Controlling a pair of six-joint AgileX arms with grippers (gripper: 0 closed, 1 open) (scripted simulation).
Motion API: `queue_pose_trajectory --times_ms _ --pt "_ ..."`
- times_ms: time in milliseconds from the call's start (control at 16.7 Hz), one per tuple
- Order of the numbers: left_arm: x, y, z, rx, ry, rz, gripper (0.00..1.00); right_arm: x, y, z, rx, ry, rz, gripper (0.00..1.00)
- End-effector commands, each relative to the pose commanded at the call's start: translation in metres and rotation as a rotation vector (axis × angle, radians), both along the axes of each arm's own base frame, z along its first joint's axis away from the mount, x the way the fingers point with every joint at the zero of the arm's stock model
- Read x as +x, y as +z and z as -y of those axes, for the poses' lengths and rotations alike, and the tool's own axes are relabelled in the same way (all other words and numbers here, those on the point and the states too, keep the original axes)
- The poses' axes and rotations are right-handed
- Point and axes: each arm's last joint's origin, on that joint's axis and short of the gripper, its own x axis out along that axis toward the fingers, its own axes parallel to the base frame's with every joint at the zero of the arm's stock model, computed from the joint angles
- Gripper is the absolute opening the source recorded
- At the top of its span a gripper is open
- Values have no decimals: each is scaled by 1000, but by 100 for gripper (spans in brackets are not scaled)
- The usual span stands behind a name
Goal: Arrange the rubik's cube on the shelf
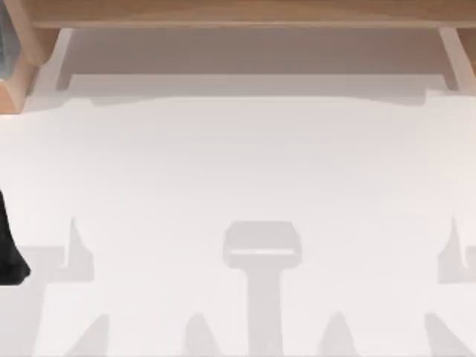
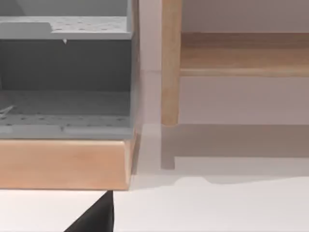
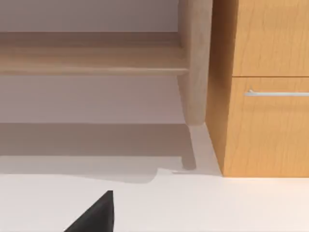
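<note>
Fingers' state unclear; shelf (image 1: 245, 11) runs left-right.

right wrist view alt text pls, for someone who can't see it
A long light-brown wooden shelf runs across the back above a white table, held at one end by a pale upright. Beside the upright stands a wooden cabinet with a silver handle. A black gripper fingertip pokes in at the near edge.
</note>
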Motion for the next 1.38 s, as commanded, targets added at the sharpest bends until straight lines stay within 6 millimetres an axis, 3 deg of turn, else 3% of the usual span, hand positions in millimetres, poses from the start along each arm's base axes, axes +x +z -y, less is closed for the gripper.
queue_pose_trajectory --times_ms 240,480,660,840,1020,1200,1380 --pt "0 0 0 0 0 0 100 1 7 0 -28 5 15 100" --pt "0 0 0 0 0 0 100 10 43 3 -189 11 68 100" --pt "0 0 0 0 0 0 100 34 76 9 -377 1 88 100" --pt "0 0 0 0 0 0 100 77 101 23 -595 -15 81 100" --pt "0 0 0 0 0 0 100 136 105 48 -821 -27 55 100" --pt "0 0 0 0 0 0 100 197 83 82 -1037 -27 22 100" --pt "0 0 0 0 0 0 100 246 39 118 -1231 -19 -6 100"
